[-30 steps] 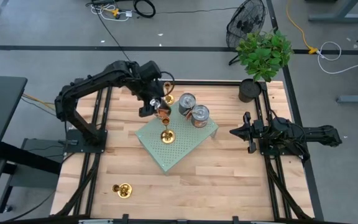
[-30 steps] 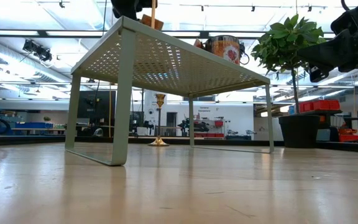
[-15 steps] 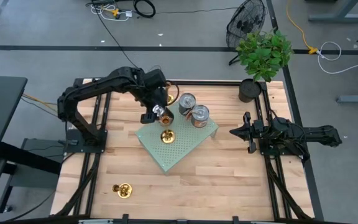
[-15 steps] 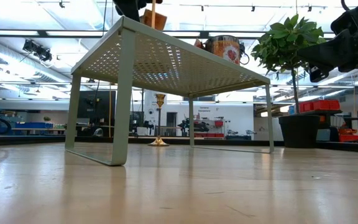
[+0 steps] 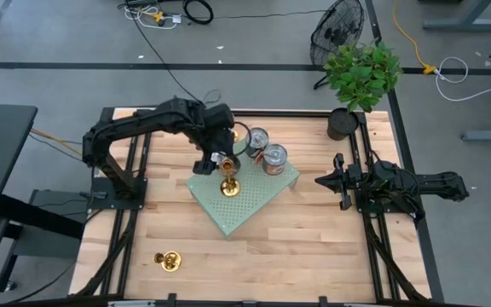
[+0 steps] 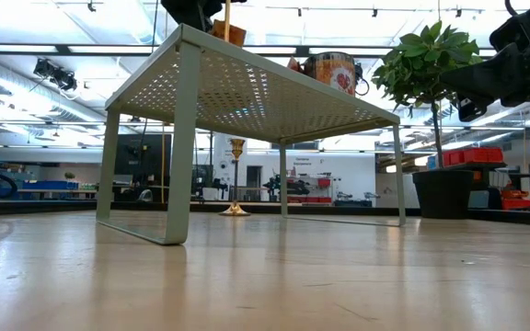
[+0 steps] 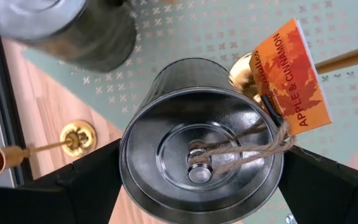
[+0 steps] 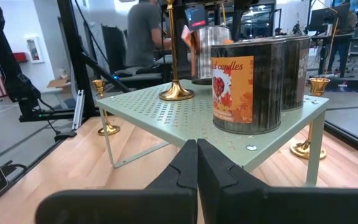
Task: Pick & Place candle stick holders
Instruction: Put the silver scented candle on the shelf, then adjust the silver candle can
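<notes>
One candle stick holder (image 5: 228, 183) stands upright on the green perforated shelf (image 5: 245, 209), stem vertical. It is just beside the left gripper (image 5: 220, 159), whose wide-spread fingers clasp a tagged tin (image 7: 201, 140), not a holder. Another holder (image 5: 170, 260) sits on the wooden table (image 5: 314, 247), well apart. The right gripper (image 5: 320, 181), fingers together, waits at the table's right side, farther off.

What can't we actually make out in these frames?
- Low view: the top edge cuts off the left gripper and most of its tin can.
- Left wrist view: that can and its tag hide most of the candle holder on the shelf.
- High view: the left arm covers most of the rear candle holder.
</notes>
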{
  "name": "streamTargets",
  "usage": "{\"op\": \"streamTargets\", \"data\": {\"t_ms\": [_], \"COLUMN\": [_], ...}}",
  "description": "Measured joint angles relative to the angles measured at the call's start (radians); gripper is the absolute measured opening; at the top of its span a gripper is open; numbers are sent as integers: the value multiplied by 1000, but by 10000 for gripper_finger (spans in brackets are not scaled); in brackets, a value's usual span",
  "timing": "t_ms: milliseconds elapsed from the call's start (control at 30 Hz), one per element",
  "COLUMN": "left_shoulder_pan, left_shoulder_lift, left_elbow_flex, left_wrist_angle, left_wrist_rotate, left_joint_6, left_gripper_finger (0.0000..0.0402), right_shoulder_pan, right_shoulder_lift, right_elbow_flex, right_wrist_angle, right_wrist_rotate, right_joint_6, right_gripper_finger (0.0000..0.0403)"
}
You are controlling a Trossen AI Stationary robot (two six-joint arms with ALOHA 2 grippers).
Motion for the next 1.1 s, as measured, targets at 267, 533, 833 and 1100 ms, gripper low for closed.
{"op": "streamTargets", "data": {"t_ms": [267, 533, 833, 1100], "left_shoulder_pan": [-3, -16, -20, -13], "left_shoulder_lift": [0, 0, -9, -11], "left_elbow_flex": [0, 1, 1, 104], "left_wrist_angle": [1, 23, 31, -57], "left_wrist_rotate": [-2, -17, -24, -58], "left_joint_6": [12, 18, 26, 22], "left_gripper_finger": [387, 393, 394, 394], "right_shoulder_pan": [0, 0, 0, 0], "right_shoulder_lift": [0, 0, 0, 0], "right_elbow_flex": [0, 0, 0, 0], "right_wrist_angle": [0, 0, 0, 0], "right_wrist_rotate": [0, 0, 0, 0], "right_joint_6": [0, 0, 0, 0], "right_gripper_finger": [3, 3, 3, 3]}}
